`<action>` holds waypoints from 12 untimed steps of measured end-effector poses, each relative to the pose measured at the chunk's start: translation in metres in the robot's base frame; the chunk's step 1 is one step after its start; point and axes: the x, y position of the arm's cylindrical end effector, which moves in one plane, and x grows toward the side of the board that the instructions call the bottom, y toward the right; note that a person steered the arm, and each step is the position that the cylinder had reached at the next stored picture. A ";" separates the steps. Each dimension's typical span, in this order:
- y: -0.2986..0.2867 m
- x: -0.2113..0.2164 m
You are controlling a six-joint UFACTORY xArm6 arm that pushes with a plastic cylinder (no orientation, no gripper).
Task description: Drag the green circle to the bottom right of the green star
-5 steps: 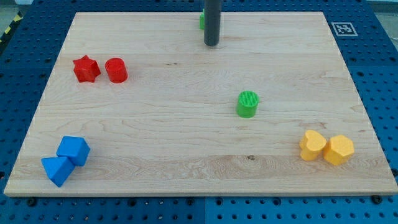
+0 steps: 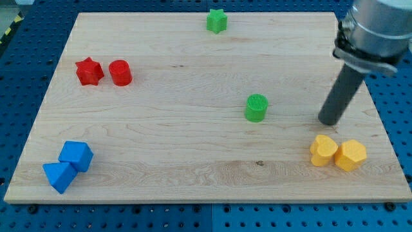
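Observation:
The green circle stands right of the board's middle. The green star lies near the top edge, well above and a little left of the circle. My tip rests on the board to the right of the green circle, about a hundred pixels away, and just above the two yellow blocks. The rod leans up toward the view's top right, where the arm's grey body shows.
A red star and red cylinder sit side by side at the upper left. Two blue blocks lie at the bottom left. Two yellow blocks lie at the bottom right. The wooden board lies on a blue pegboard.
My tip has moved from beside the green star at the top down and right to the right of the green circle. The star is now uncovered. No block has moved.

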 end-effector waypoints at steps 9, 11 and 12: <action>-0.100 0.002; -0.132 -0.009; -0.137 -0.011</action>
